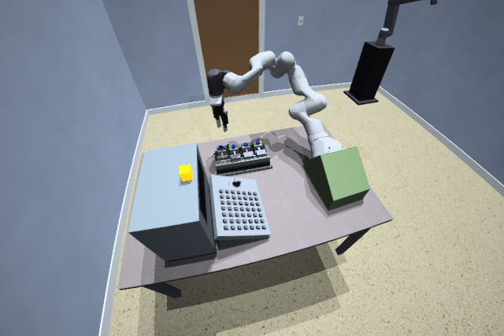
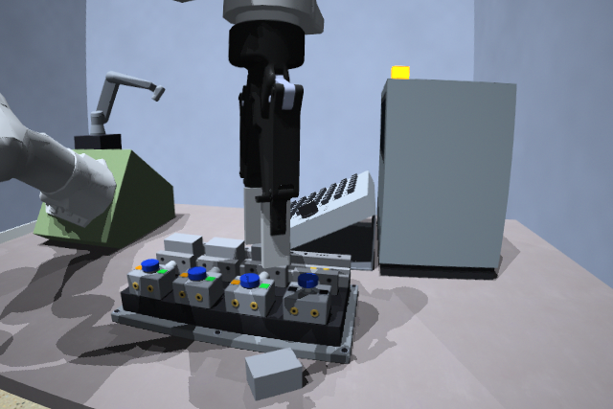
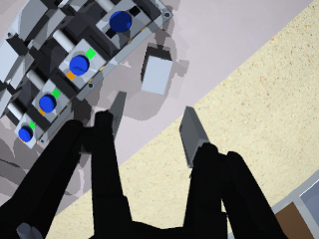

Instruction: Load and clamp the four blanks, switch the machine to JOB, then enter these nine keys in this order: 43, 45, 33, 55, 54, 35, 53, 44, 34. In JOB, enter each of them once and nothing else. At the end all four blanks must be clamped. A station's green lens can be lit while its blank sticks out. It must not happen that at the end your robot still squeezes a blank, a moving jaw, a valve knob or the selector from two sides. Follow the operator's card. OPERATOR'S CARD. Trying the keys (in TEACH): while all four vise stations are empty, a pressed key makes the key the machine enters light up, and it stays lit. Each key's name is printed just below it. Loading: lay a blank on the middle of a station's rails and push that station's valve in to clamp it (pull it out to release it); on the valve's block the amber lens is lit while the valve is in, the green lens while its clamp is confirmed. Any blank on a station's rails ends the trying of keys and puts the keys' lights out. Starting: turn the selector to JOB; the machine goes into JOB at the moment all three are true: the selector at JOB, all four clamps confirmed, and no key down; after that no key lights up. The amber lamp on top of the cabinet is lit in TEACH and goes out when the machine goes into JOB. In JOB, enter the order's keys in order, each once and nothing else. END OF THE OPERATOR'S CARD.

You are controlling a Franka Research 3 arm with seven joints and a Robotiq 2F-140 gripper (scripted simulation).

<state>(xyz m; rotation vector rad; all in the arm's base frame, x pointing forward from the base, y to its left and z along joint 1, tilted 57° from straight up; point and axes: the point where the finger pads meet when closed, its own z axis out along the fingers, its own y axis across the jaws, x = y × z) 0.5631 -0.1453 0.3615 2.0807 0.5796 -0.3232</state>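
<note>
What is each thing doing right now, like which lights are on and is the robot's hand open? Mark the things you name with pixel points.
Hand [image 1: 221,127] [image 2: 267,251] [image 3: 154,111]: open, nothing in it.
Yellow lamp [image 1: 185,172] [image 2: 399,72]: lit.
Three stations' little lights: orange and green, lit.
Fourth station's little lights: dark.
Loose block [image 2: 273,374] [image 3: 157,75]: lying on the table, outside the stations.
Switch [image 1: 236,182] [image 2: 307,209]: can't tell which way it points.
Buttons [image 1: 242,209] [image 2: 341,188]: none lit.
</note>
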